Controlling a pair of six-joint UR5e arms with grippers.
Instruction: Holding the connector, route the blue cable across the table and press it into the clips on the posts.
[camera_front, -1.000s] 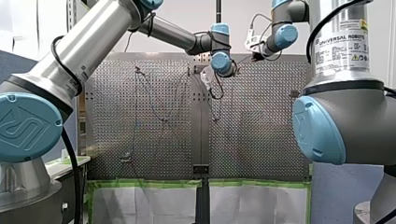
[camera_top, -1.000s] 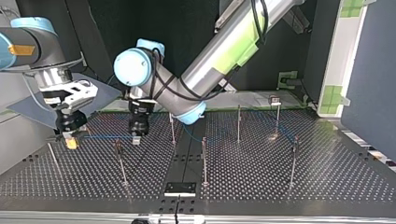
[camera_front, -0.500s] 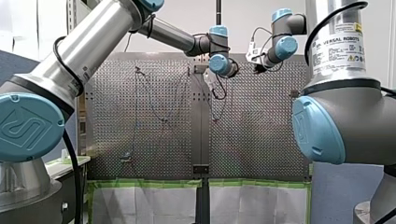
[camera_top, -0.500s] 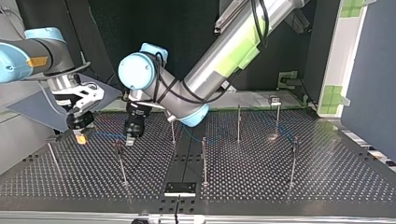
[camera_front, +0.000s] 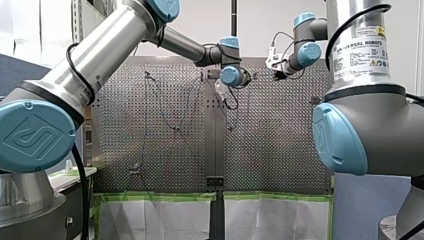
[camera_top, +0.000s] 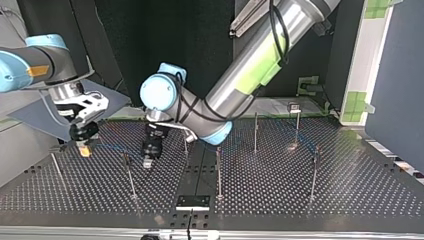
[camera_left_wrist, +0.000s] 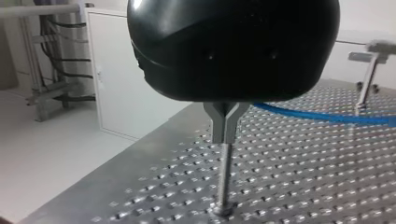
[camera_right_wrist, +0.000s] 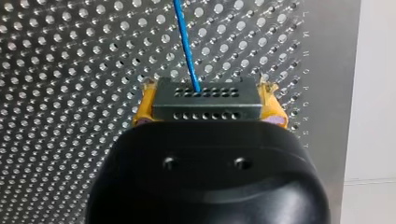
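Two yellow-padded fingers of my right gripper clamped the grey connector near the tabletop edge, the blue cable leading away. My left gripper had its metal fingers closed, a post just ahead.

White cabinet on pale floor

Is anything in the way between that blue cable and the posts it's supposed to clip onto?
No stray object shows. The right gripper clamps the connector, the blue cable running free ahead of it. Only the left gripper, fingers shut, hangs among the posts near the cable's path; whether it touches the cable is unclear.
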